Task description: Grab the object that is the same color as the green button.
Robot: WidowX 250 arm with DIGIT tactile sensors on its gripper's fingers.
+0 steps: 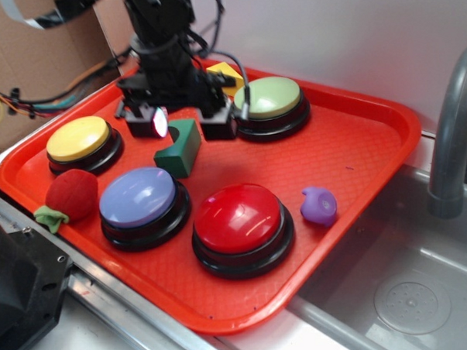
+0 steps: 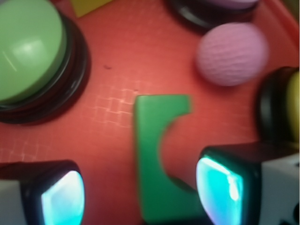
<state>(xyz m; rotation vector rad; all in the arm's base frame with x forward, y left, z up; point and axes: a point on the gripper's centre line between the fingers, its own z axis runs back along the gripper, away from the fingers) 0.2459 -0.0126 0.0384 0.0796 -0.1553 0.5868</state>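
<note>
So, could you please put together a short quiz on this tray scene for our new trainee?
1. True or false: the end effector is shut on the green arch block.
2. Multiple choice: which button sits nearest the purple toy? A) yellow button B) red button C) green button
3. Fill in: in the wrist view, the block's notch faces the ____ edge of the picture.

Key
1. False: the fingers stand apart on either side of the block, not closed on it.
2. B
3. Right
</note>
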